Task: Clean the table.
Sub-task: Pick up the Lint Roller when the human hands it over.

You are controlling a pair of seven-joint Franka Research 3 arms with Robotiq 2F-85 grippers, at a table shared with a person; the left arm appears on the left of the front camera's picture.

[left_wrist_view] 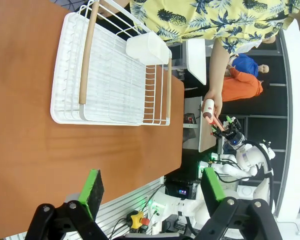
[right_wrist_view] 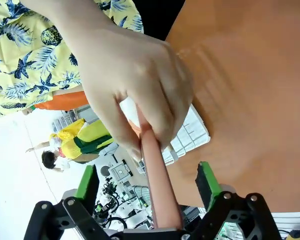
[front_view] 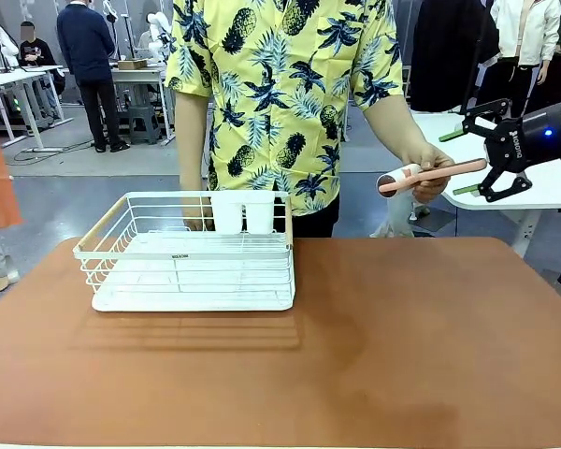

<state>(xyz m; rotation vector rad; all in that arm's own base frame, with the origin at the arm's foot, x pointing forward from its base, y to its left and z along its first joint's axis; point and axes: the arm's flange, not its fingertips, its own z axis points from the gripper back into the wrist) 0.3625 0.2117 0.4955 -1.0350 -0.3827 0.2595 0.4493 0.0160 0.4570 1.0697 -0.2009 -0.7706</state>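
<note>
The black right pincer (front_view: 456, 163) has green pads (front_view: 452, 135).

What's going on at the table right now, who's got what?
A person at the far side of the table holds out a pink-handled roller in one hand, handle first, to the right gripper. That gripper is open, the handle between its fingers, pads not yet pressed on it. The left gripper is open and holds nothing. A white wire rack stands on the table's left part.
</note>
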